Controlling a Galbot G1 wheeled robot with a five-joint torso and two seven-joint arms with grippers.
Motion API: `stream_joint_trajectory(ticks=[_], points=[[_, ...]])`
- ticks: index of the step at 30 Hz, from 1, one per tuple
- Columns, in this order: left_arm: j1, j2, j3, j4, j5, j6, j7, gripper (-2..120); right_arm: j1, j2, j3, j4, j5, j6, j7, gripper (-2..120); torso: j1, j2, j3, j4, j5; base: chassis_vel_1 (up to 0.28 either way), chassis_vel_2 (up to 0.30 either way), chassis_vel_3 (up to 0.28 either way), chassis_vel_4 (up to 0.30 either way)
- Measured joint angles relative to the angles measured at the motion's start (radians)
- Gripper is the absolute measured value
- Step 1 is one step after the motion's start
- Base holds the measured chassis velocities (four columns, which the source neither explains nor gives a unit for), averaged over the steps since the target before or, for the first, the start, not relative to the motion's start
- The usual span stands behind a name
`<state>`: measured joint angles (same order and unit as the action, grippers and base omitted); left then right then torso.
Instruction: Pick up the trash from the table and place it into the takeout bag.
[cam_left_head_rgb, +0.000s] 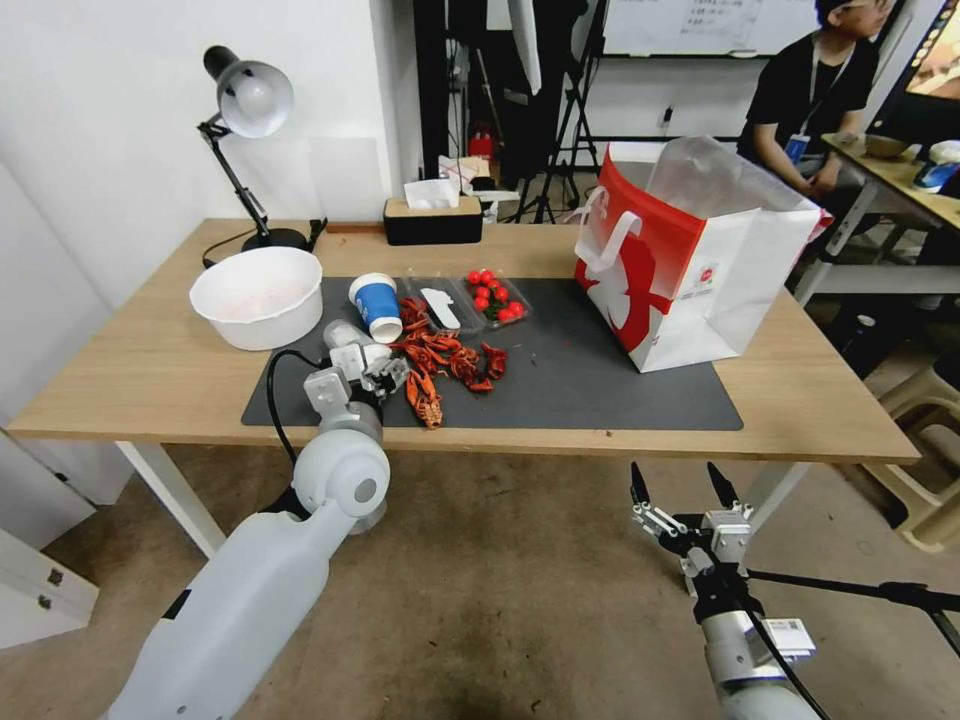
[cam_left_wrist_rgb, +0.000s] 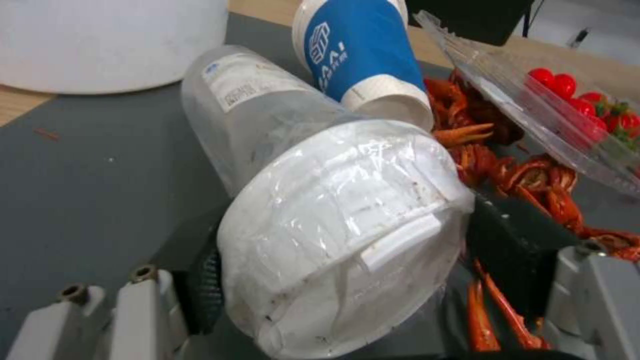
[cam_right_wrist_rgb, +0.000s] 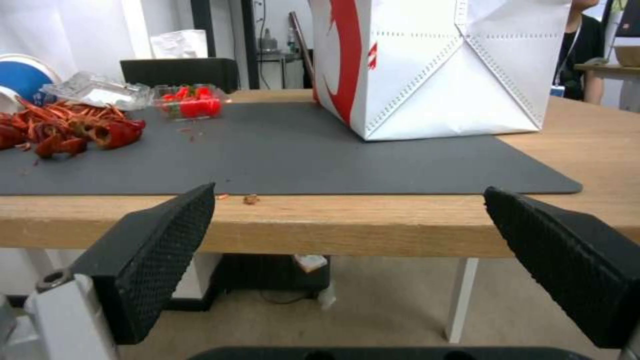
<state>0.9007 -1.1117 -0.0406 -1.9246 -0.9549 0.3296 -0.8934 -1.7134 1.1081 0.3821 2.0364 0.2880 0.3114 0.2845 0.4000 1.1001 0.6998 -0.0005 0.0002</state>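
A clear plastic cup (cam_left_head_rgb: 343, 335) with a white lid lies on its side on the dark mat (cam_left_head_rgb: 600, 385) of the table (cam_left_head_rgb: 150, 370). My left gripper (cam_left_head_rgb: 385, 372) is closing on its lid end (cam_left_wrist_rgb: 347, 240), a finger on each side. A blue-and-white paper cup (cam_left_head_rgb: 377, 303) leans right behind it, and a pale paper bowl (cam_left_head_rgb: 258, 295) stands to the left. The red-and-white takeout bag (cam_left_head_rgb: 700, 270) stands open at the mat's right end. My right gripper (cam_left_head_rgb: 682, 487) hangs open and empty below the table's front edge, facing the bag (cam_right_wrist_rgb: 440, 65).
Red crayfish shells (cam_left_head_rgb: 445, 360) are heaped on the mat beside the cups. A clear tray of cherry tomatoes (cam_left_head_rgb: 495, 295) sits behind them. A desk lamp (cam_left_head_rgb: 250, 100) and a tissue box (cam_left_head_rgb: 433, 215) stand at the back. A stool (cam_left_head_rgb: 930, 450) is at the right.
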Motion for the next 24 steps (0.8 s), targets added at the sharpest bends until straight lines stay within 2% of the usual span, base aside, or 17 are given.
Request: stream_joint_trajectory(ticks=[4, 13, 15, 16, 17, 18, 19, 21, 23, 24], points=[[0.022, 0.009, -0.011, -0.014, 0.005, -0.003, 0.005, 71, 0.002, 0.001, -0.004, -0.001, -0.002, -0.001, 0.000, 100, 0.000, 0.000, 0.000, 0.0001, -0.0001, 0.000, 0.000, 0.000, 0.000], [0.129, 0.061, -0.069, -0.093, 0.029, -0.022, 0.074, 71, 0.009, 0.004, -0.023, -0.002, -0.010, -0.001, 0.001, 100, 0.000, 0.000, 0.000, 0.0008, -0.0005, 0.000, 0.000, 0.000, 0.000], [0.172, 0.079, -0.092, -0.122, 0.025, -0.075, 0.152, 71, 0.012, 0.004, -0.033, -0.002, -0.014, -0.001, 0.002, 100, 0.000, 0.000, 0.000, 0.0011, -0.0009, 0.000, 0.000, 0.000, 0.000], [0.172, 0.079, -0.092, -0.122, 0.025, -0.075, 0.152, 71, 0.012, 0.004, -0.033, -0.002, -0.014, -0.001, 0.002, 100, 0.000, 0.000, 0.000, 0.0011, -0.0009, 0.000, 0.000, 0.000, 0.000], [0.189, 0.085, -0.102, -0.131, 0.026, -0.107, 0.203, 71, 0.013, 0.004, -0.038, -0.001, -0.015, -0.001, 0.003, 100, 0.000, 0.000, 0.000, 0.0010, -0.0006, 0.000, 0.000, 0.000, 0.000], [0.217, 0.097, -0.115, -0.140, 0.034, -0.150, 0.288, 70, 0.013, 0.004, -0.046, -0.001, -0.017, -0.001, 0.003, 100, 0.000, 0.000, 0.000, 0.0007, 0.0000, 0.000, 0.000, 0.000, 0.000], [0.226, 0.101, -0.119, -0.142, 0.038, -0.161, 0.312, 69, 0.013, 0.003, -0.048, 0.000, -0.018, 0.000, 0.004, 100, 0.000, 0.000, 0.000, 0.0007, -0.0001, 0.000, 0.000, 0.000, 0.000], [0.226, 0.101, -0.119, -0.142, 0.038, -0.161, 0.312, 69, 0.013, 0.003, -0.048, 0.000, -0.018, 0.000, 0.004, 100, 0.000, 0.000, 0.000, 0.0007, -0.0001, 0.000, 0.000, 0.000, 0.000], [0.250, 0.111, -0.131, -0.147, 0.059, -0.208, 0.387, 67, 0.013, 0.003, -0.058, 0.002, -0.022, 0.000, 0.005, 100, 0.000, 0.000, 0.000, 0.0009, -0.0003, 0.000, 0.000, 0.000, 0.000], [0.251, 0.112, -0.132, -0.147, 0.060, -0.211, 0.392, 67, 0.013, 0.003, -0.059, 0.002, -0.023, 0.000, 0.005, 100, 0.000, 0.000, 0.000, 0.0009, -0.0003, 0.000, 0.000, 0.000, 0.000]])
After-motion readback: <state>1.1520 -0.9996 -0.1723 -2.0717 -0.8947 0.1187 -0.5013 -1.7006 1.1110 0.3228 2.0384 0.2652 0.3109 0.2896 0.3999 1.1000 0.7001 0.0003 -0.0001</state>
